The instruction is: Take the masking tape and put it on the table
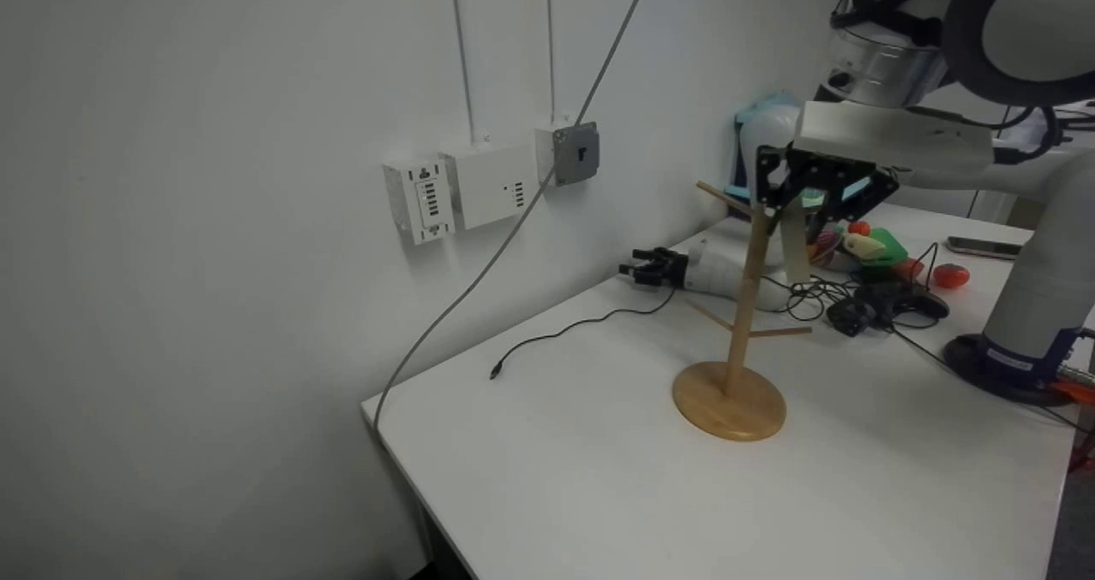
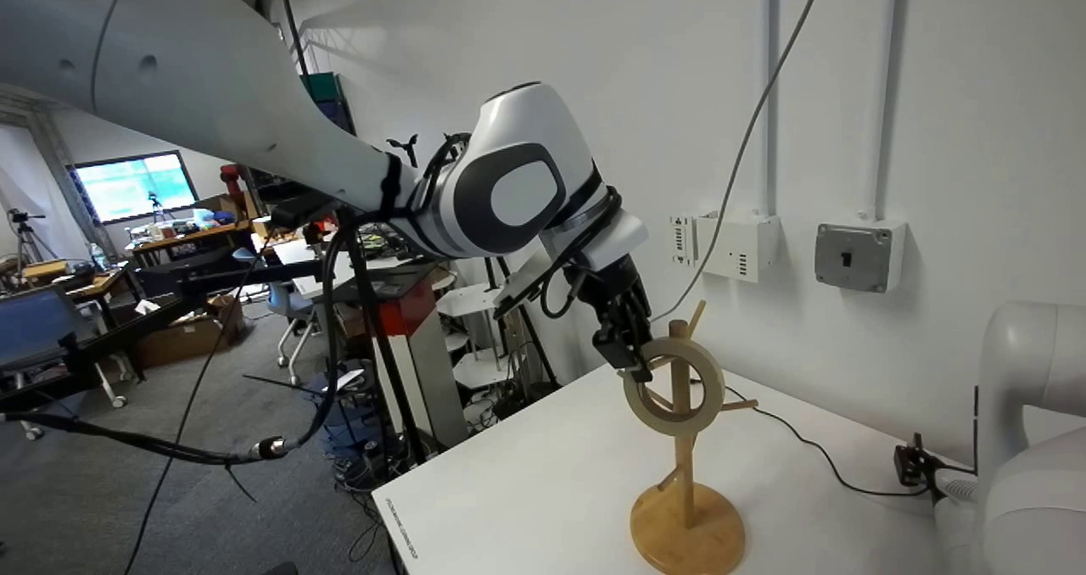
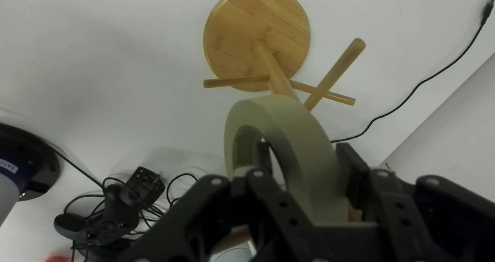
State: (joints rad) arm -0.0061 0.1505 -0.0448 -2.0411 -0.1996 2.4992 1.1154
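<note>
Nearest, the gripper [image 3: 305,157], partway closed, straddles the masking tape [image 3: 307,138]; whether it pinches is unclear. The tape is up by the peg stand [image 1: 746,306]; either side, the table [image 1: 556,477] stretches to straight edges.

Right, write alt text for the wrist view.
Masking tape sits between the jaws of the gripper; whether clamped is unclear. Behind it, a wooden peg stand and a black cable rest on a white table.

In an exterior view, the tool [image 2: 638,366] straddles the rim of the masking tape [image 2: 714,390], which is on edge in front of the wooden stand [image 2: 684,463] (its round base [image 2: 689,538] rests on the white bench [image 2: 543,482]). Far behind, a screen [image 2: 136,187] glows.
</note>
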